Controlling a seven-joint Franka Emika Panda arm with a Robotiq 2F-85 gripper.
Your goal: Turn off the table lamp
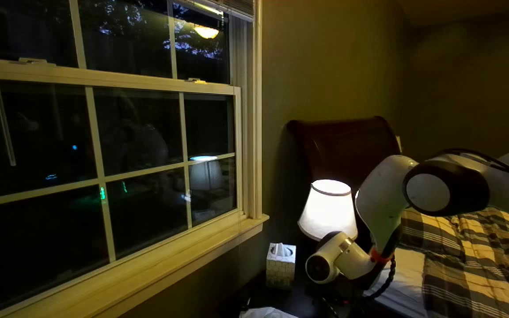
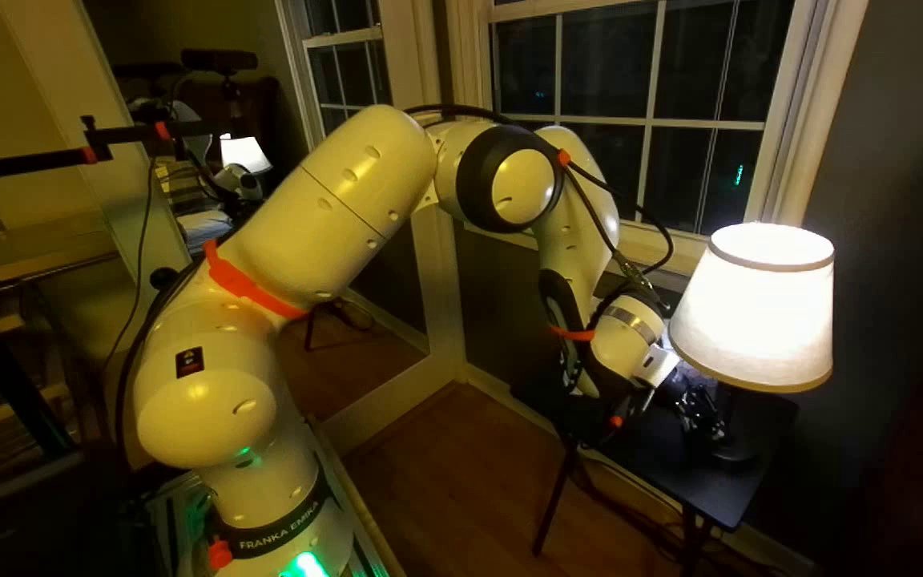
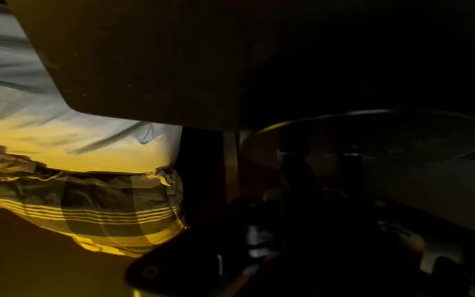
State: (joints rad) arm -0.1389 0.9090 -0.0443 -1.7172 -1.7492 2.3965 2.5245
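Table lamp (image 2: 752, 308) lit, jaws down by the stem

Lamp's upright on the dark bench (image 2: 694, 485), near the tissue box (image 1: 281, 267). In an exterior view the jaws sit below the shade rim, just beside the stem (image 2: 724, 403); contact unclear. Can't tell if they're released or clenched: too dark in the wrist view. Switch not visible either; guessing it's up the stem.

My read: switch approach. Locate the switch before clamping anything. Go slow, light force, keep the wrist (image 2: 622, 344) off the shade (image 1: 327, 212); it's near. Base (image 2: 734, 451) looks small, so a sideways shove would probably tip or slide it. Confirm lights-out, then back straight out.
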